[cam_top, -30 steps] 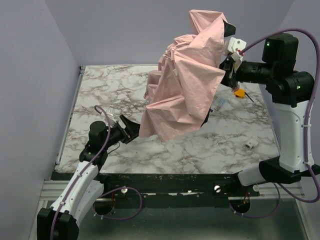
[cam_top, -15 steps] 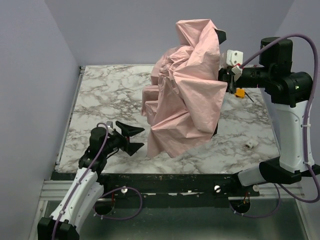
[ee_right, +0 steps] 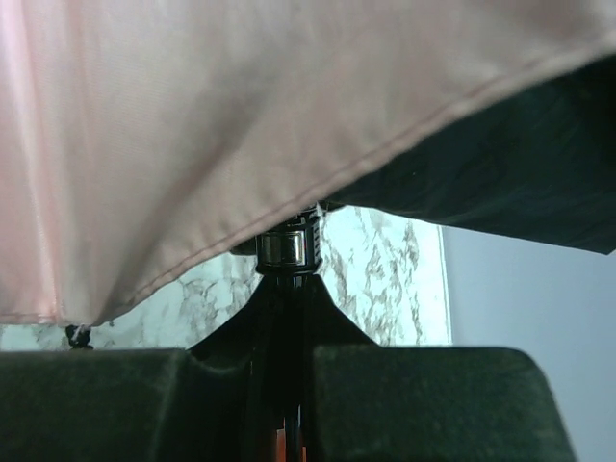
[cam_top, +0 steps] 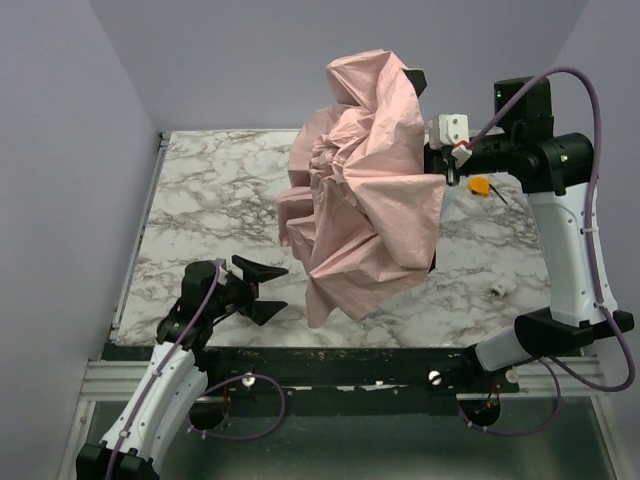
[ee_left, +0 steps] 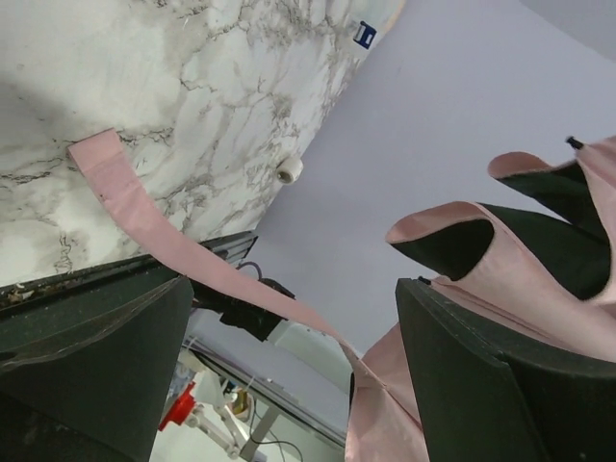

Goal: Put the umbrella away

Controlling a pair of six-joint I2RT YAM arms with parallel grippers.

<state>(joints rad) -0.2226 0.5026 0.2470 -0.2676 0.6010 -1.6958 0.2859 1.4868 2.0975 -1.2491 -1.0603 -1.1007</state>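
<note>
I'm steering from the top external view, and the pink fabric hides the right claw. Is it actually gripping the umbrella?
Observer: Yes. In the right wrist view the right claw is shut on the umbrella, on its dark shaft just below a metal collar.
Operator: Anything near the left claw I can't see?
Observer: The left wrist view shows a pink strap running across the gap of the open left claw; contact is unclear.

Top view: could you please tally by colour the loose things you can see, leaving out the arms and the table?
Pink: 1, umbrella
Orange: 1, small piece
White: 1, small cylinder
Total: 3
</note>
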